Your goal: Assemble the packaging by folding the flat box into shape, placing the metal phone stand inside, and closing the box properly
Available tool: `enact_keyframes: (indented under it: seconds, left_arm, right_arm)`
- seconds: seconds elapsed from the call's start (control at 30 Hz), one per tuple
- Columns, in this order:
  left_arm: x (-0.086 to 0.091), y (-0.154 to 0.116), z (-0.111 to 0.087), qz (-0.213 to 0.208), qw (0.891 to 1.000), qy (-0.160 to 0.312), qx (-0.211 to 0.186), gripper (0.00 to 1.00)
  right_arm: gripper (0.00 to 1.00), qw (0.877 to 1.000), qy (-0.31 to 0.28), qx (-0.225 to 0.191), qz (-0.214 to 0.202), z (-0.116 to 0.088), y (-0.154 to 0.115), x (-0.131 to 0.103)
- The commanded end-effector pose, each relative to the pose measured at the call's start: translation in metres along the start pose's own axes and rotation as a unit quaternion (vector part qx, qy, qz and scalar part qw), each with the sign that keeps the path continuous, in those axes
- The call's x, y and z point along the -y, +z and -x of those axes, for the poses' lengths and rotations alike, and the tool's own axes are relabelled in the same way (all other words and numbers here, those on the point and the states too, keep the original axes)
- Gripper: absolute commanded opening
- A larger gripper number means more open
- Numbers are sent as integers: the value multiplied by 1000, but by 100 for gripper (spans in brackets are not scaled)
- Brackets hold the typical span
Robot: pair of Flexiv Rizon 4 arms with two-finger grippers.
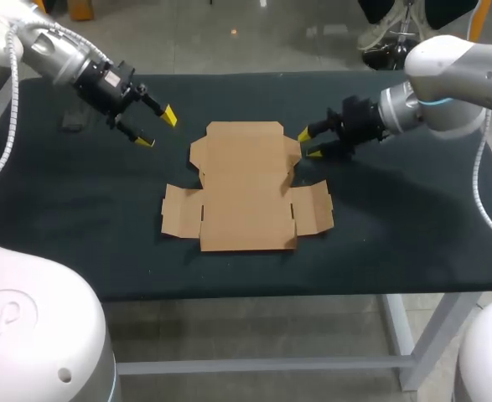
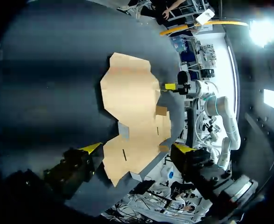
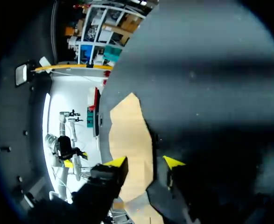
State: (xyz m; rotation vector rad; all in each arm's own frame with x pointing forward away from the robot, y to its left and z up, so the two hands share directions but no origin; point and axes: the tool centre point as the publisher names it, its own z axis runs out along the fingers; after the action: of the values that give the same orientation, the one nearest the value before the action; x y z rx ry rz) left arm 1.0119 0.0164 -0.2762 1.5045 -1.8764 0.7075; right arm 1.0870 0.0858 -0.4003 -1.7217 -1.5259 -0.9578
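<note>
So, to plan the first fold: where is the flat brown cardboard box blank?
In the head view, the flat brown cardboard box blank lies at the middle, between the left gripper and the right gripper, which is nearer.

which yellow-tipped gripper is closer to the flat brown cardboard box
The right gripper: its tips are almost at the far right edge of the flat brown cardboard box; the left gripper hangs clearly apart from it.
</note>
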Motion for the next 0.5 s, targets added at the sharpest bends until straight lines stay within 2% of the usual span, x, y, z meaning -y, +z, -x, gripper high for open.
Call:
enact_keyframes:
  seconds: [0.03,0.5]
  left_arm:
    - [2,-1,2,4,1000,-1,-2,100]
    - [-3,0,4,3,1000,0,-5,100]
  right_arm:
    - [53,1000,2,3,-20,2,7,-6]
    - [51,1000,1,-13,-27,1,26,-10]
